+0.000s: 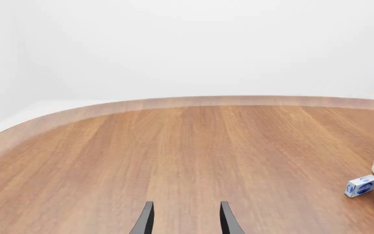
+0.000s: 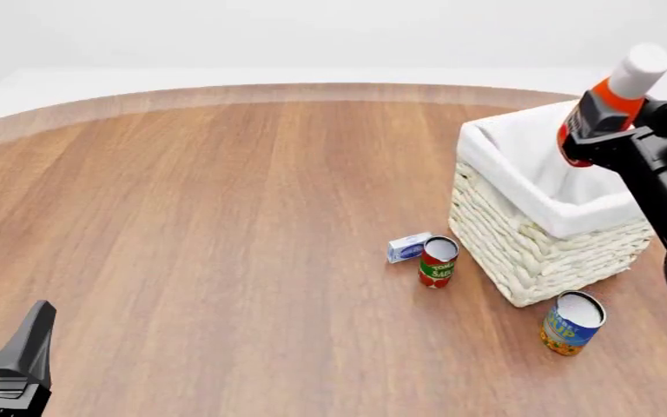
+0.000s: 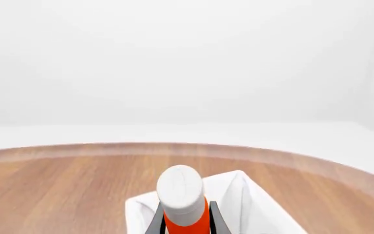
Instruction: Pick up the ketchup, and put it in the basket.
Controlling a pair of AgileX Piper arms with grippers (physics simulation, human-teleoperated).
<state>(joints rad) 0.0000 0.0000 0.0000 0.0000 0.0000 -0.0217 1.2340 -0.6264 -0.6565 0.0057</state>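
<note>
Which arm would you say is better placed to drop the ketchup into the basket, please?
The right. Its pincer already grips the ketchup, tilted above the basket. The left pincer is open and holds nothing, low over bare table far from the basket.

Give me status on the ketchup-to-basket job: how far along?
Done: pickup. The right hand is shut on the ketchup, lifted off the table.
In hand: the bottle hangs tilted above the basket, cap up.
Left: lower and release; it is not yet inside. The left hand sits open, idle.
</note>
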